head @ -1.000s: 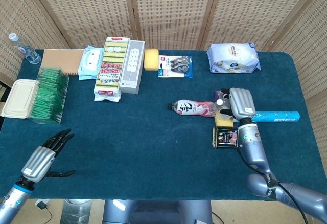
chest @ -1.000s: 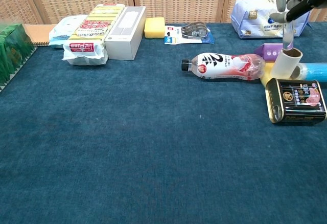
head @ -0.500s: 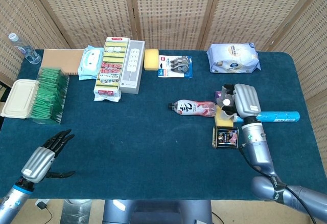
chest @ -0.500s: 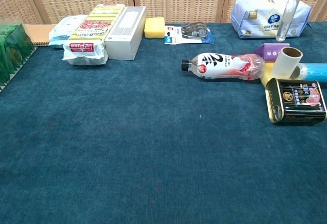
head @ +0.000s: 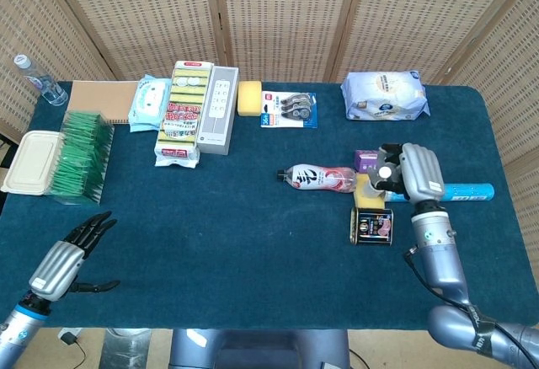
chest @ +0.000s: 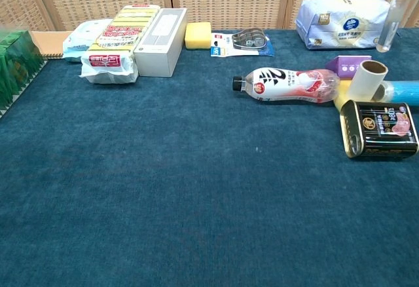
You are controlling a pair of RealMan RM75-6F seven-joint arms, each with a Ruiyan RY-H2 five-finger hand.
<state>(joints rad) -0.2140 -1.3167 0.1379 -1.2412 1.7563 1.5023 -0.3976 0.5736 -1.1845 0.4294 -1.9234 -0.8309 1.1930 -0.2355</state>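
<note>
Your right hand (head: 418,171) hovers loosely curled, grasping a clear tube, above the white cardboard roll (chest: 365,80) propped against the yellow sponge block (head: 365,192), while your left hand (head: 63,259) idles released at the surface (head: 253,243) edge.

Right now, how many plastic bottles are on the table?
2. A pink-labelled plastic drink bottle lies on its side mid-table, left of the right hand. A small clear plastic bottle lies at the far-left corner. None seems hidden.

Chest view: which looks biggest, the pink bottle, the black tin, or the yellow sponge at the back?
1. Pink bottle, longest by far.
2. Black tin.
3. Yellow sponge, smallest, though it lies farther from the camera, so it may really be closer to the tin's size.
</note>
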